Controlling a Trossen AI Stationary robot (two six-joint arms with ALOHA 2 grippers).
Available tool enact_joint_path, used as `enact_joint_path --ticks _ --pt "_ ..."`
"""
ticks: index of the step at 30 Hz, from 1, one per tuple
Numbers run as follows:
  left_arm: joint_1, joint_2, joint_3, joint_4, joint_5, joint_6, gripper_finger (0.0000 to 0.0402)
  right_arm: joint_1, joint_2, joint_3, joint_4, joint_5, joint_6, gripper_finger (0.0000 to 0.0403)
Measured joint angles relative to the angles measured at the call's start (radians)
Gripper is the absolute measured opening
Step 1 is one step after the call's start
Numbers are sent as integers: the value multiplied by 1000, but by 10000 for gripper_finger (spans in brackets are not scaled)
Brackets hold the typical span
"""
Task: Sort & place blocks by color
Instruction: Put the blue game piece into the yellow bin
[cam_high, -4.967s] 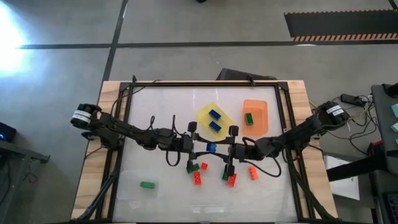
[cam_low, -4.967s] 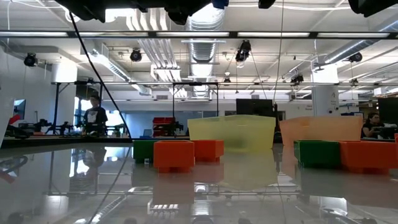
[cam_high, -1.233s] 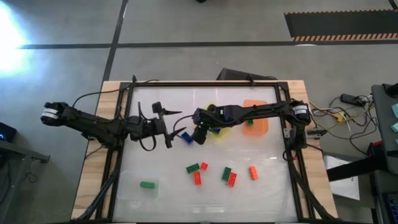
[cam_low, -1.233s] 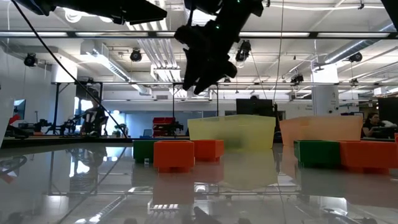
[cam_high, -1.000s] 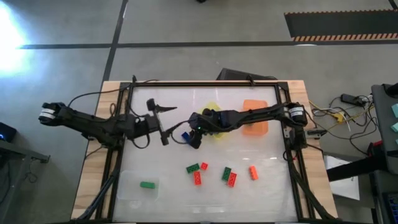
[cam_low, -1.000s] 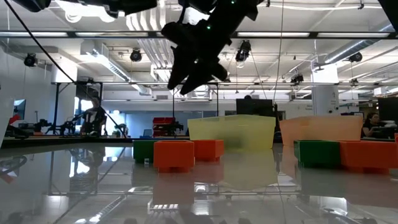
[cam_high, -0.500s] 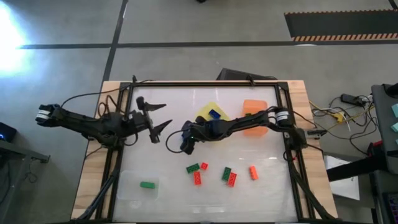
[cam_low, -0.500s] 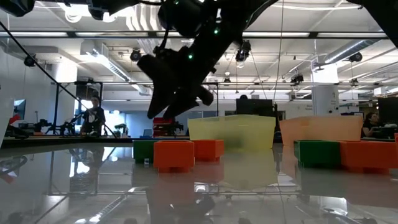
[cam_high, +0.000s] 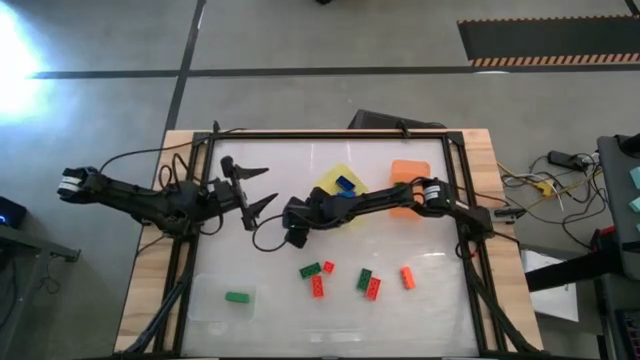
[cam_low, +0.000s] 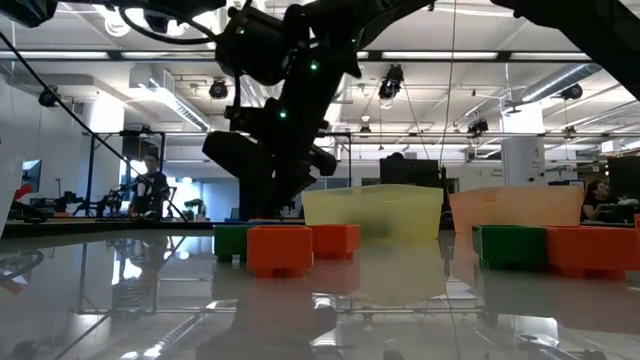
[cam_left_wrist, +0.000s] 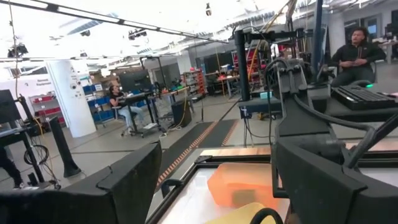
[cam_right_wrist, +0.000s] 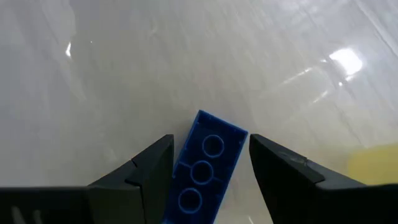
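Observation:
My right gripper (cam_right_wrist: 209, 144) is part open over a blue block (cam_right_wrist: 204, 171) and hangs over the bare table left of the yellow tray (cam_high: 330, 188); in the high view the gripper (cam_high: 293, 236) hides the block. Another blue block (cam_high: 345, 183) lies in the yellow tray. A green block (cam_high: 237, 297) lies in the clear tray (cam_high: 215, 300). Several loose green and red-orange blocks (cam_high: 318, 287) lie on the table near its front. My left gripper (cam_high: 270, 185) stands open at the table's left, holding nothing. My right gripper has not yet closed on the blue block between its two fingers. The fingers slant down toward the table and lie along the block, whose face with three rings is turned to the wrist camera. The block lies on the table.
An orange tray (cam_high: 418, 190) stands right of the yellow one, partly under my right arm. The loose blocks (cam_high: 364, 278) lie near the front, between the clear tray and the right frame rail (cam_high: 462, 250). Bare table shows below my right gripper.
My right gripper has moved toward the table's left edge and has come down closer to the table. My left gripper has drawn back toward the left edge, its fingers still spread wide.

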Motion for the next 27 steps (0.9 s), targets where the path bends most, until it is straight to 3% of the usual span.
enact_joint_path --ticks 16,27 --pt "0 4 0 -5 0 2 294 13 38 31 -34 -20 18 198" --pt "0 6 0 -2 0 2 294 16 38 30 -20 -56 -8 123"
